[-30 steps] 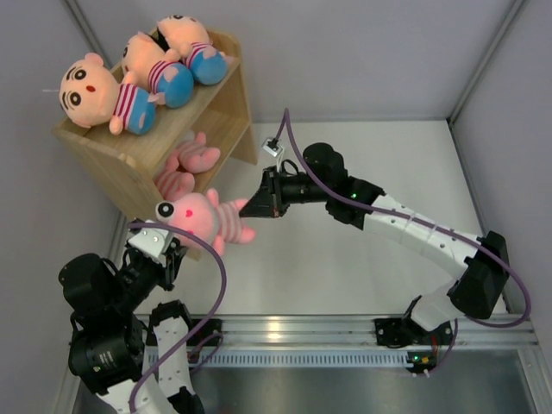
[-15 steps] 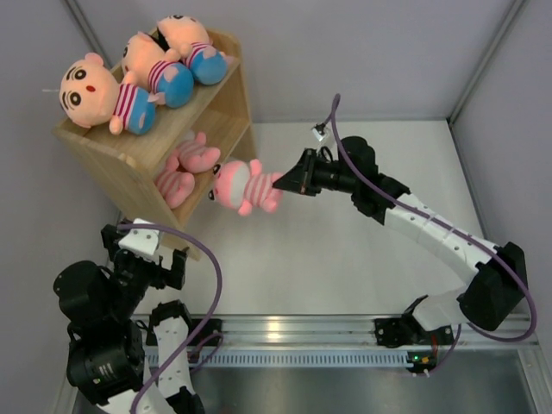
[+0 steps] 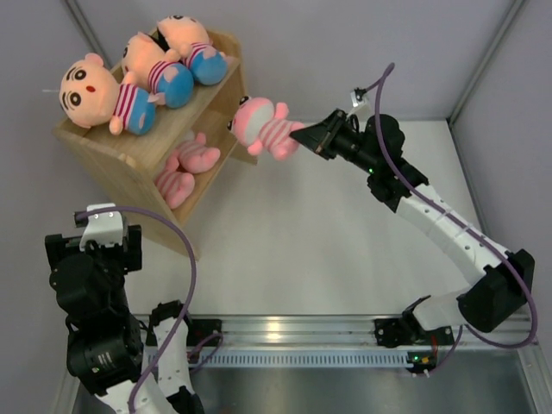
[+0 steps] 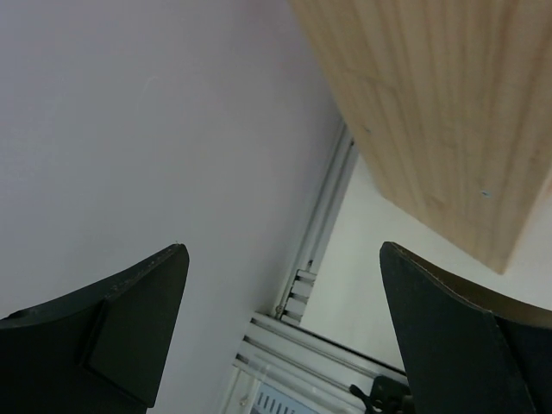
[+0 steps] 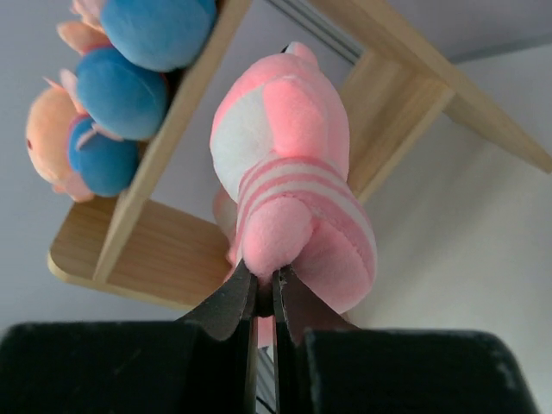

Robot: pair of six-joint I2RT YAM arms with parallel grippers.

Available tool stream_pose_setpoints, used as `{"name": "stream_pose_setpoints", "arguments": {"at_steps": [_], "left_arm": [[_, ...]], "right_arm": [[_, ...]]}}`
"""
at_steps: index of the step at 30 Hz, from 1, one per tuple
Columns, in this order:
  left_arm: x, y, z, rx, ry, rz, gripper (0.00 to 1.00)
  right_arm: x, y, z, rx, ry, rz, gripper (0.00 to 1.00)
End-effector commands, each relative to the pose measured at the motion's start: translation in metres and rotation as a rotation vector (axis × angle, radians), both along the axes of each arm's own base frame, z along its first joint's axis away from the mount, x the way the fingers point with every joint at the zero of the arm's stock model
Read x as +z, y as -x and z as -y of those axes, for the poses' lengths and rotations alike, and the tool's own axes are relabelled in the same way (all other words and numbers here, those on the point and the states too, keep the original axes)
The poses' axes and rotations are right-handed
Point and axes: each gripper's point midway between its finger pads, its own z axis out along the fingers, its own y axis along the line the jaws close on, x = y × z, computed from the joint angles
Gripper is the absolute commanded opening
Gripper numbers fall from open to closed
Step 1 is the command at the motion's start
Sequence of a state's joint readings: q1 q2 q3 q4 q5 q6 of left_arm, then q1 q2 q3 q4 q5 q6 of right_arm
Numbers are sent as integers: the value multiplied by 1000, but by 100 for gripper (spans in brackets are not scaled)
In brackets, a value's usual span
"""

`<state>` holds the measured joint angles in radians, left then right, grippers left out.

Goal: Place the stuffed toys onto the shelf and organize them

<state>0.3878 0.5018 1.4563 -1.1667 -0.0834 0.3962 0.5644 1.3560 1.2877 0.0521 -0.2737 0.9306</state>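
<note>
The light-wood shelf (image 3: 129, 159) stands at the far left. Three boy dolls (image 3: 90, 90) (image 3: 151, 65) (image 3: 190, 43) lie on its upper tier, and two pink striped animals (image 3: 185, 168) lie in the lower tier. My right gripper (image 3: 297, 136) is shut on the foot of a third pink animal (image 3: 263, 128), holding it in the air at the shelf's right end. In the right wrist view that animal (image 5: 289, 172) hangs before the shelf (image 5: 164, 250), pinched by my gripper (image 5: 263, 280). My left gripper (image 3: 93, 250) stands wide open and empty at the near left, below the shelf's side panel (image 4: 448, 112).
Grey walls with metal corner posts (image 3: 86, 30) close in the white table (image 3: 345, 250). An aluminium rail (image 3: 293, 332) runs along the near edge by the arm bases. The left wrist view shows the wall and the rail's corner (image 4: 297, 293).
The right gripper carried the pink animal from the shelf's near end up and back to the shelf's right end. The left gripper opened wide and drew back to the near left.
</note>
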Motion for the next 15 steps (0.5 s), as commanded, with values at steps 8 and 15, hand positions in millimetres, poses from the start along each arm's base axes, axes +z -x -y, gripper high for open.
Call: {"name": "stream_pose_setpoints", "arguments": {"at_steps": [8, 15], "left_arm": [[45, -3, -52, 259, -139, 84, 99], [44, -7, -51, 243, -127, 85, 99]], "right_arm": [[70, -46, -41, 17, -162, 104, 0], [51, -52, -66, 42, -135, 56, 0]]}}
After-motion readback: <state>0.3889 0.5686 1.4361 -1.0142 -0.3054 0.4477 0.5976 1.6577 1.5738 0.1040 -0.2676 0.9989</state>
